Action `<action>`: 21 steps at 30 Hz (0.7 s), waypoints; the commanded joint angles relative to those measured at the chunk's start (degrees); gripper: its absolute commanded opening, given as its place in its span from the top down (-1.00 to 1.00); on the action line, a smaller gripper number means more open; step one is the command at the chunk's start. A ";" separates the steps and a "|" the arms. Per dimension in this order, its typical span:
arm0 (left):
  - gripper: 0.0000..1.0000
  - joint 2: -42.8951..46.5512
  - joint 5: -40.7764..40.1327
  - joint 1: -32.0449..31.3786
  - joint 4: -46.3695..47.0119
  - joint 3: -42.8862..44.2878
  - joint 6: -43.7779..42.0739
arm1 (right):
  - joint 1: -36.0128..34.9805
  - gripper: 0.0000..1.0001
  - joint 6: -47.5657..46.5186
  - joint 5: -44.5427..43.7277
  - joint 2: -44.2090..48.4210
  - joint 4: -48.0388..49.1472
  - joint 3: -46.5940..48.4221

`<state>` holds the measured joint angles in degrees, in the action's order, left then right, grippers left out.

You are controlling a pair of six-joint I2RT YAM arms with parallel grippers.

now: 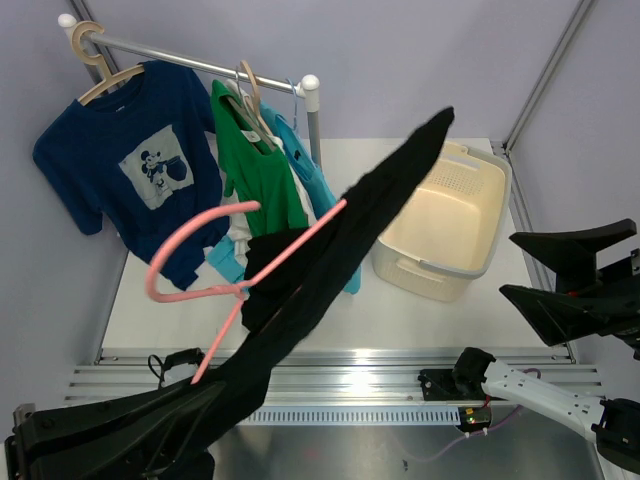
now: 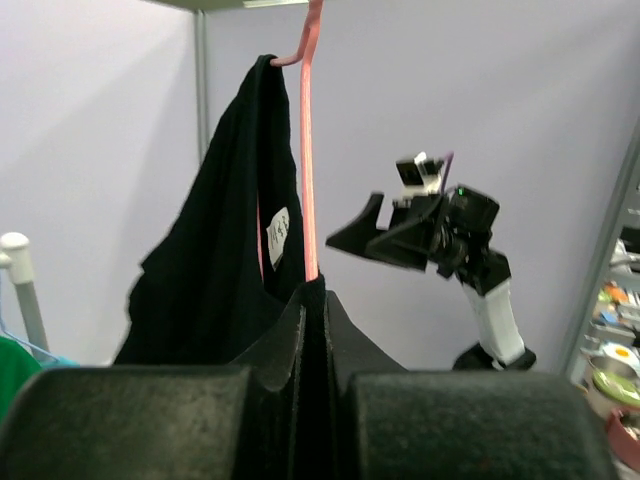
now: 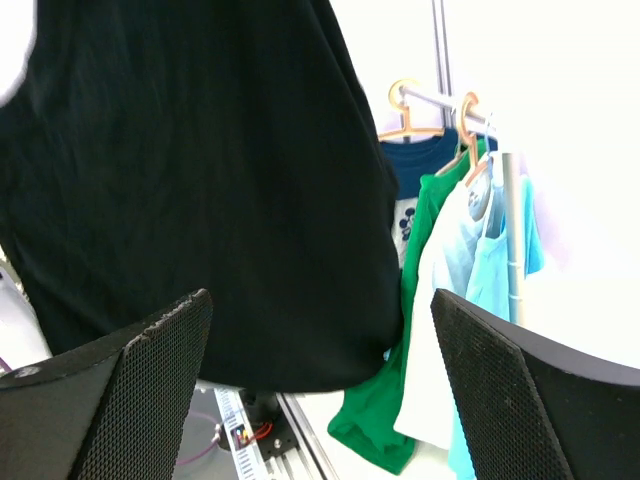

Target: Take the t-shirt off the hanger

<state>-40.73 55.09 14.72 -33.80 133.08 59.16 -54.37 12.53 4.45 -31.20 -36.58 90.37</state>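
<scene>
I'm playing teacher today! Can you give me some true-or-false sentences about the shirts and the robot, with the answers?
1. The black t-shirt hangs on the pink plastic hanger. True.
2. The right tool grips the black t-shirt. False: it is open, holding nothing.
3. The left tool is shut on the pink plastic hanger. True.
4. The cream plastic basket is full of clothes. False: it looks empty.
5. The navy t-shirt lies inside the basket. False: it hangs on the rail.
</scene>
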 commanded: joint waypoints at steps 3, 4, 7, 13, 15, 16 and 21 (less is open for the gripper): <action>1.00 -1.28 8.01 2.50 3.56 1.13 7.19 | -0.39 -0.95 -1.28 -0.58 0.00 -2.36 4.99; 1.00 -1.11 10.36 3.55 3.57 1.05 7.38 | -0.39 -0.95 -1.37 -0.67 0.26 -2.44 5.86; 1.00 1.00 11.62 5.93 3.39 -3.49 7.46 | -0.39 -0.94 -1.55 -1.02 1.49 -2.53 7.45; 1.00 1.27 11.00 8.39 3.39 -3.62 8.78 | -0.39 -0.91 -1.64 -2.07 1.06 -3.23 10.08; 1.00 0.48 10.74 10.41 3.48 -2.91 7.74 | -0.39 -0.91 -1.99 -1.46 -0.70 -3.94 11.14; 1.00 0.13 10.30 11.20 3.31 -2.47 7.29 | -0.39 -0.92 -2.25 -1.29 -1.31 -4.55 12.10; 1.00 0.65 9.07 17.79 3.30 0.69 8.08 | -0.39 -0.93 -2.61 -0.14 -6.58 -5.26 14.39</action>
<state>-38.74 67.02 29.52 -33.28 132.07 66.48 -54.37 11.20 3.68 -32.42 -39.97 104.01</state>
